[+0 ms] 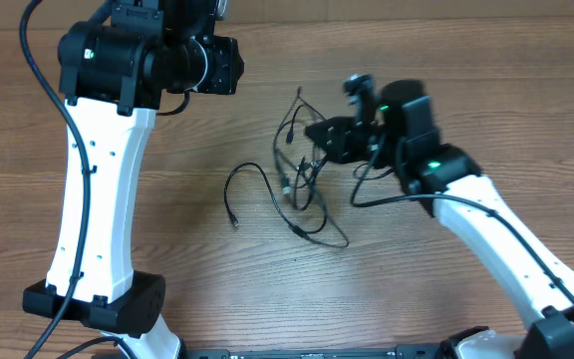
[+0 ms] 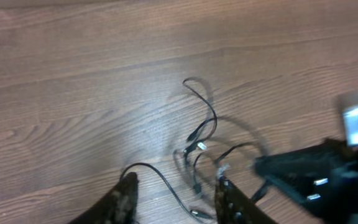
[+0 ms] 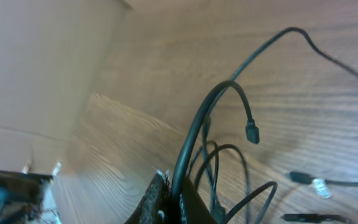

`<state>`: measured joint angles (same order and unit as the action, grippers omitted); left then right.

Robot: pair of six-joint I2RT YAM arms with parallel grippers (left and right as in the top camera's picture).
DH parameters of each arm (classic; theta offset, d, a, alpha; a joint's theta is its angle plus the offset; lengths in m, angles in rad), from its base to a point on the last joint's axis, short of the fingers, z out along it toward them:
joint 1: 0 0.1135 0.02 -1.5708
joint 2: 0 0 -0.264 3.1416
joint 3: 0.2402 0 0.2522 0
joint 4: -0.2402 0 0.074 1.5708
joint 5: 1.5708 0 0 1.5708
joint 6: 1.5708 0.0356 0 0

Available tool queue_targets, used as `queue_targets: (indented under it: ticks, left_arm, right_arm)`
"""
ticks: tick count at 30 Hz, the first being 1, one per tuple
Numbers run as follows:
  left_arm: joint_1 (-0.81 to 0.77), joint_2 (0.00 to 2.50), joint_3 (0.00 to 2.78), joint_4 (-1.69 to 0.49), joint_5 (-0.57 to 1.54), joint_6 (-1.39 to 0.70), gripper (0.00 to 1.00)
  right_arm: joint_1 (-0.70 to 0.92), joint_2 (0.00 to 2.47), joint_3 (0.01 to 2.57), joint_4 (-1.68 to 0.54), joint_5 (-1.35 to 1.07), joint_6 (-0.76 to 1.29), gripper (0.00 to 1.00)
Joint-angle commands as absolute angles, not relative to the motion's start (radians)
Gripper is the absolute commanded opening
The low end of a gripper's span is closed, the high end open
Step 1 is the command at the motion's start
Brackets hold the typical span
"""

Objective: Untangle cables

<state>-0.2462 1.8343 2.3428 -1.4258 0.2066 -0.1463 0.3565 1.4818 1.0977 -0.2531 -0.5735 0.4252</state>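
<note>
Several thin black cables (image 1: 302,175) lie tangled on the wooden table, with one loose loop (image 1: 247,184) trailing left. My right gripper (image 1: 317,135) sits at the tangle's upper right, and in the right wrist view it (image 3: 174,186) is shut on one cable (image 3: 194,124) that arches up from its fingertips. My left gripper (image 2: 175,179) hovers over the table with its jaws apart. A cable (image 2: 160,177) lies on the wood below the gap, untouched. The tangle (image 2: 201,146) is just ahead of it. In the overhead view the left arm's black wrist (image 1: 197,60) hides that gripper.
The left arm's white link (image 1: 103,189) stands at the left of the table, with a thick black cord (image 1: 43,80) running along it. The right arm (image 1: 506,239) reaches in from the lower right. The right gripper's black body (image 2: 309,177) fills the left wrist view's right side.
</note>
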Motion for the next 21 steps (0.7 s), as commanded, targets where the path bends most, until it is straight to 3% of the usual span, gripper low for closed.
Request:
queue_targets:
  ticks: [1,8,21]
  left_arm:
    - [-0.244,1.844,2.351,-1.441,0.234,-0.127,0.47]
    - [-0.249,1.845,2.343,-1.449,0.384,-0.089,0.55]
    - [-0.27,1.846,2.336,-1.441,0.45,-0.035,0.64]
  right_arm:
    - [0.28,1.413,1.14,-0.227,-0.752,0.419,0.04]
    - [0.194,1.409,1.14,-0.019,-1.068,0.49,0.04]
    - [0.187,1.409,1.14,0.26,-1.087,0.677,0.04]
